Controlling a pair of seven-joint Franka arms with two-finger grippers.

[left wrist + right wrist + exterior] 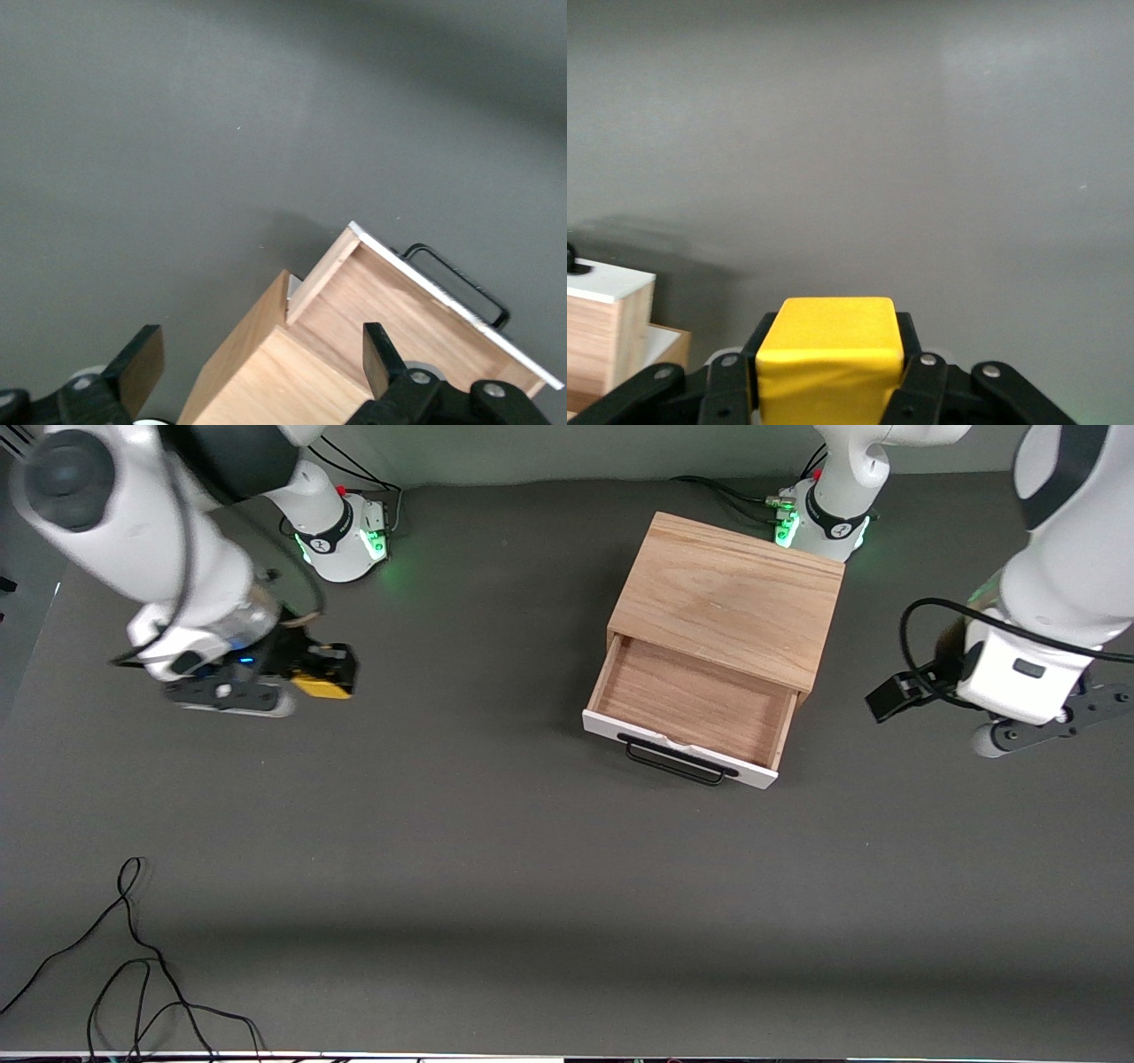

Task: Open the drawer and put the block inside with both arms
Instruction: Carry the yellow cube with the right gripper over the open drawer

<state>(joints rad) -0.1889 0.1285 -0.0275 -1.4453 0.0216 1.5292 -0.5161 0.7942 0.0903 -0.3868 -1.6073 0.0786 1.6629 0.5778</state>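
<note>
Matt grey counter (pixel 496 850); grained light-wood cabinet (pixel 726 598); drawer (pixel 691 708) smooth white-fronted; block (pixel 830 354) smooth yellow.

drawer (pixel 695 708): I see it pulled open from the light-oak cabinet, white front, black bar handle, bare wood floor inside.
block (pixel 323 684): I see a small yellow cube clamped in the right gripper (pixel 330 673), up over the table toward the right arm's end, well apart from the drawer.

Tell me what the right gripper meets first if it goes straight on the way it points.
Probably the bare grey table. The right gripper, shut on the small yellow block, points there; the open wooden drawer lies aside.
</note>
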